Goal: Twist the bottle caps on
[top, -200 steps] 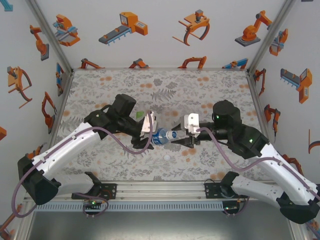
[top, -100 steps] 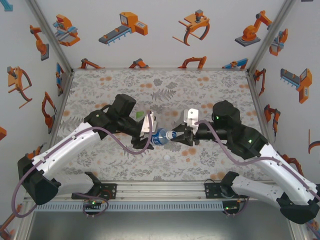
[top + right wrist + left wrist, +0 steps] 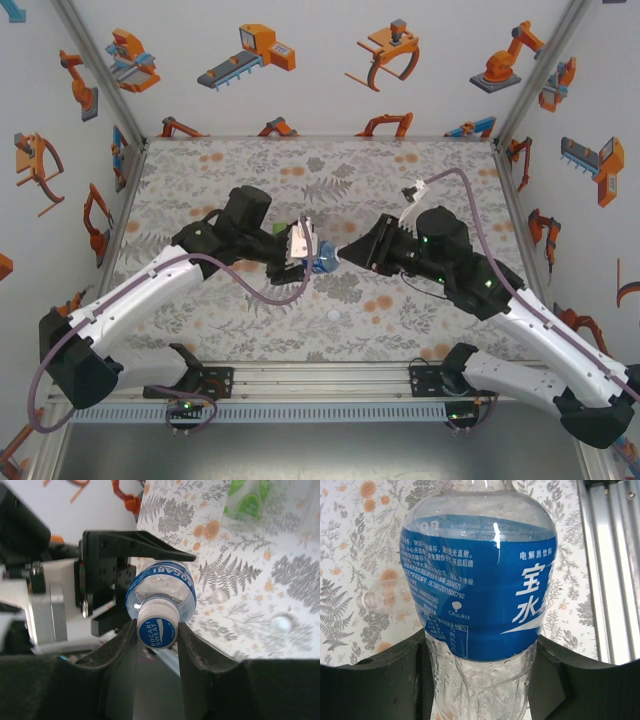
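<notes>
My left gripper (image 3: 480, 652) is shut on the lower body of the blue-labelled bottle (image 3: 480, 580), holding it above the mat near the middle (image 3: 320, 259). The bottle's neck points toward the right arm. My right gripper (image 3: 157, 625) is shut on the bottle cap (image 3: 156, 633), white with a blue printed top, which sits on that bottle's neck. From the top view, the two grippers face each other with the bottle between them, right gripper (image 3: 339, 254) at its capped neck. A loose white cap (image 3: 333, 316) lies on the mat in front of them.
A green-tinted bottle (image 3: 248, 500) rests on the floral mat behind the left gripper. A plain clear bottle (image 3: 385, 598) lies on the mat below the held one. The aluminium rail (image 3: 610, 570) runs along the near edge. Patterned walls close off three sides.
The right gripper has closed on the cap and its wrist has rolled over, the cable now arching above the arm. The held bottle has shifted slightly up and left.
</notes>
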Robot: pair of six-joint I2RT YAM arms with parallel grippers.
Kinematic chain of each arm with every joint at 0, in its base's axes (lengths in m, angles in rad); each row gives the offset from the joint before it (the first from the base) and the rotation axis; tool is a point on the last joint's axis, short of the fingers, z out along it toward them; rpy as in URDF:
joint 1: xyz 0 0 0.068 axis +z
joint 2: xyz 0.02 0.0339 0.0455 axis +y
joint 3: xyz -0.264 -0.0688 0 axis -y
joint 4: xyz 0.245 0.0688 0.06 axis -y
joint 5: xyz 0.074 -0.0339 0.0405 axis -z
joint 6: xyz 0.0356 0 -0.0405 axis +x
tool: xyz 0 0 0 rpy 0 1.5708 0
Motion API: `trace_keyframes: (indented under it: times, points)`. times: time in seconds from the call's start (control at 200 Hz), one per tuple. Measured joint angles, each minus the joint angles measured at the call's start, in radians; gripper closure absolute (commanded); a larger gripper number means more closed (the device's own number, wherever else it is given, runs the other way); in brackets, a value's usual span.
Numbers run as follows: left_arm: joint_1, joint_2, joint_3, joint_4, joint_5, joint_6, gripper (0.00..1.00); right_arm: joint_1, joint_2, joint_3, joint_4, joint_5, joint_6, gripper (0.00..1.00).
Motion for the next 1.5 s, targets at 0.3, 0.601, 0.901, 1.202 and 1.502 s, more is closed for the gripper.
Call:
trace_keyframes:
  times: [0.3,0.601,0.901,1.202,1.502]
  points:
    - [0.001,0.004,-0.013,0.035,-0.025,-0.003,1.00,0.001,0.019,0.012,-0.043,0.063,0.144,0.56]
    - [-0.015,-0.005,-0.014,0.063,0.060,0.005,1.00,0.000,0.014,0.135,-0.085,0.137,-0.182,0.43]
    - [-0.016,-0.014,-0.014,0.058,0.070,0.004,1.00,0.000,-0.011,0.253,-0.077,-0.063,-0.755,0.44]
    - [-0.028,-0.033,-0.014,0.008,0.079,0.001,1.00,0.000,0.012,0.272,-0.120,-0.329,-1.258,0.46]
    - [-0.042,-0.056,-0.014,-0.005,0.081,-0.005,1.00,0.000,-0.012,0.137,-0.111,-0.518,-1.524,0.50]
